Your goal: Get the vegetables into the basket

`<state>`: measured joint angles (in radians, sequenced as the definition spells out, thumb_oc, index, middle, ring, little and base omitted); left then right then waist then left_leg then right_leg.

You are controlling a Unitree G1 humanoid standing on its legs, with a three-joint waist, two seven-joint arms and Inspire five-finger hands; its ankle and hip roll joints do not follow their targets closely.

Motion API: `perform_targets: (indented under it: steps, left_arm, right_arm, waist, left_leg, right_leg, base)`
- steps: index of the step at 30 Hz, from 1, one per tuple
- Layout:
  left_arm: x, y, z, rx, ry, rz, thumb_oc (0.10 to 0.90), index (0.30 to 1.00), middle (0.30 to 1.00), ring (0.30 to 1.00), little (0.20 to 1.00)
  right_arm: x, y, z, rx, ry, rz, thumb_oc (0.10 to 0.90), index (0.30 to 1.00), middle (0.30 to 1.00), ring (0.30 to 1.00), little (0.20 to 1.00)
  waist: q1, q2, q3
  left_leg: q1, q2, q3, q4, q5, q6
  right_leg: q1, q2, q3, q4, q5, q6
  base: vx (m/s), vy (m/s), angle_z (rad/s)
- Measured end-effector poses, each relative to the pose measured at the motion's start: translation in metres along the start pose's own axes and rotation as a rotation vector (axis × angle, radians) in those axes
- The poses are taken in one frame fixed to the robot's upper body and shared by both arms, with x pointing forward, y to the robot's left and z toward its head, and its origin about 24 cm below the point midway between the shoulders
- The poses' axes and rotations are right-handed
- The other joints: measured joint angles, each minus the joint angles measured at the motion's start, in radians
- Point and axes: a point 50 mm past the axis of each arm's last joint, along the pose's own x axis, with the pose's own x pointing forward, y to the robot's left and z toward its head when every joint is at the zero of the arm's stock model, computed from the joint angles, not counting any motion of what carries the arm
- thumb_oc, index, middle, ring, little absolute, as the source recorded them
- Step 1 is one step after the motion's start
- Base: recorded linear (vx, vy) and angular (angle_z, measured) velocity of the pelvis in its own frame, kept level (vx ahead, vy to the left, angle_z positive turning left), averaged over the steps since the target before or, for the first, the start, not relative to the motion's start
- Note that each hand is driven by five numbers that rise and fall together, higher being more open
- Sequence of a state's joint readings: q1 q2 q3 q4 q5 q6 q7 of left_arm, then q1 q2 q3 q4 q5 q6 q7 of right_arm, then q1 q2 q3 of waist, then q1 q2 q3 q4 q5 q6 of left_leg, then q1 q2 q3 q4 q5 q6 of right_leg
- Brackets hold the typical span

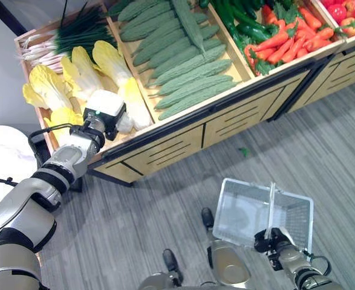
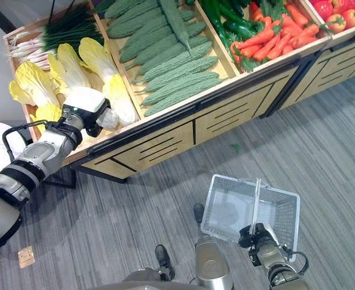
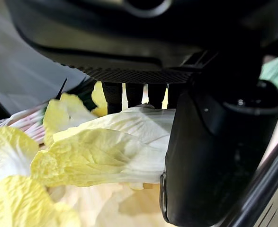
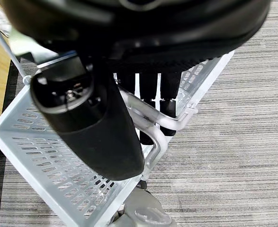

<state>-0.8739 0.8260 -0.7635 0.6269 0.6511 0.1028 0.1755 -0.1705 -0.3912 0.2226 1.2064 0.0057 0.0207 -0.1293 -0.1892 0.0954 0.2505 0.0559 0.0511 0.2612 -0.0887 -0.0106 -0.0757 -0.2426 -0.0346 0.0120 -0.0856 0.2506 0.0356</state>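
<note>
You had a cabbage (image 3: pixel 105 151) pinched between thumb and fingers of the left hand (image 1: pixel 103 116), over the leftmost bin of the wooden stand (image 1: pixel 183 136). Your right hand (image 1: pixel 273 240) gripped the handle (image 4: pixel 150 118) of the grey basket (image 1: pixel 250 208), which hung above the floor.

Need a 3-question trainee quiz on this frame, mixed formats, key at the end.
1. True or false: the grey plastic basket already holds a vegetable.
2. Which vegetable does the left hand grip? A) orange carrot B) pale yellow-leafed cabbage C) bumpy green bitter gourd
3. Fill in: the right hand is curled round the basket's ____.

Key: 1 false, the basket is empty. 2 B, fingers and thumb close on the cabbage in the wooden produce bin. 3 handle.
</note>
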Motion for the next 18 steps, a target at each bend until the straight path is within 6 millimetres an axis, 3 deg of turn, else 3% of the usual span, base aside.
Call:
perform_targets:
  steps: [5, 8, 10, 14, 18]
  left_arm:
    - [-0.011, 0.013, 0.007, -0.114, -0.037, 0.087, 0.400, 0.300, 0.300, 0.300, 0.300]
    - [-0.034, 0.014, 0.012, -0.319, -0.051, 0.171, 0.400, 0.300, 0.300, 0.300, 0.300]
    - [-0.042, 0.011, 0.018, -0.349, -0.079, 0.173, 0.400, 0.300, 0.300, 0.300, 0.300]
    - [-0.069, -0.020, 0.025, -0.560, -0.001, 0.151, 0.400, 0.300, 0.300, 0.300, 0.300]
    - [-0.099, -0.059, 0.032, -0.712, 0.088, 0.039, 0.400, 0.300, 0.300, 0.300, 0.300]
  right_arm:
    - [-0.002, 0.002, -0.014, -0.011, 0.054, 0.011, 0.400, 0.300, 0.300, 0.300, 0.300]
    - [-0.003, 0.007, -0.023, -0.019, 0.096, 0.026, 0.400, 0.300, 0.300, 0.300, 0.300]
    - [-0.006, 0.010, -0.033, -0.020, 0.128, 0.036, 0.400, 0.300, 0.300, 0.300, 0.300]
    - [-0.010, 0.019, -0.045, -0.022, 0.167, 0.063, 0.400, 0.300, 0.300, 0.300, 0.300]
    - [-0.014, 0.029, -0.053, 0.005, 0.185, 0.084, 0.400, 0.300, 0.300, 0.300, 0.300]
  waist:
    - [0.016, -0.001, -0.031]
    - [0.023, -0.005, -0.059]
    - [0.037, -0.008, -0.090]
    - [0.038, -0.017, -0.132]
    - [0.046, -0.046, -0.164]
  left_leg:
    - [0.017, 0.001, -0.008, 0.000, 0.000, 0.000]
    - [0.046, 0.004, -0.009, -0.004, -0.006, 0.000]
    - [0.049, 0.005, -0.012, -0.005, -0.009, 0.002]
    - [0.087, 0.006, -0.012, -0.003, -0.013, 0.007]
    - [0.093, 0.004, -0.014, -0.005, -0.026, 0.019]
  right_leg:
    - [0.021, -0.002, -0.008, 0.000, -0.002, -0.001]
    - [0.051, 0.002, -0.011, 0.000, -0.018, 0.007]
    - [0.056, 0.001, -0.013, -0.001, -0.021, 0.009]
    - [0.093, 0.002, -0.013, -0.001, -0.026, 0.012]
    - [0.102, -0.002, -0.014, -0.001, -0.035, 0.009]
  base:
    - [0.00, 0.011, 0.04]
    - [0.00, 0.000, 0.00]
    - [0.01, -0.001, 0.05]
    - [0.00, 0.000, 0.00]
    - [0.00, 0.000, 0.00]
